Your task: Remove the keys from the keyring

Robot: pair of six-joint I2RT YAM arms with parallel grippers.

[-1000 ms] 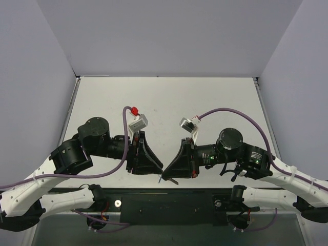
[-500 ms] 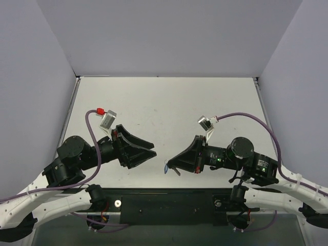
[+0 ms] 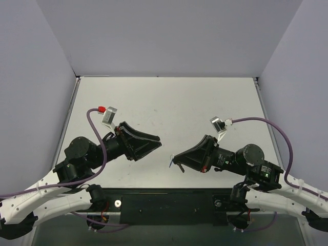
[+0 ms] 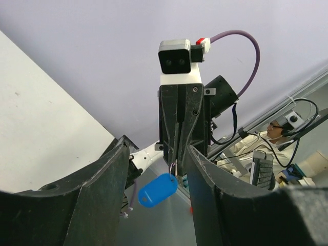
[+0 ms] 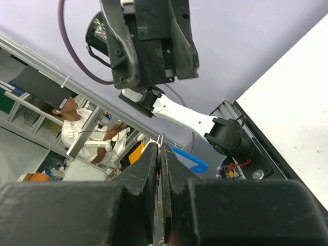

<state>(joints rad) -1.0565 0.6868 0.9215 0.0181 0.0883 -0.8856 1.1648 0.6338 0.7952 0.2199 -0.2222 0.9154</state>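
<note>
My right gripper (image 3: 173, 161) is shut on the thin metal ring (image 5: 160, 137) of the keyring. It holds the ring above the table near the front edge. The blue oval tag (image 4: 158, 189) hangs from the ring (image 4: 173, 168) and shows edge-on in the right wrist view (image 5: 188, 158). From above the tag is only a blue speck (image 3: 170, 163). My left gripper (image 3: 156, 143) is open and empty. It faces the right gripper across a small gap, with the tag seen between its fingers (image 4: 102, 174). I cannot make out any key.
The white table (image 3: 169, 102) stretches behind both grippers, with grey walls at the back and sides. The black mounting bar (image 3: 169, 202) runs along the front edge. The left gripper's body (image 5: 148, 41) fills the top of the right wrist view.
The two grippers have drawn apart. The left one has moved toward the back of the table and opened. The right one has moved right with the keyring still in it.
</note>
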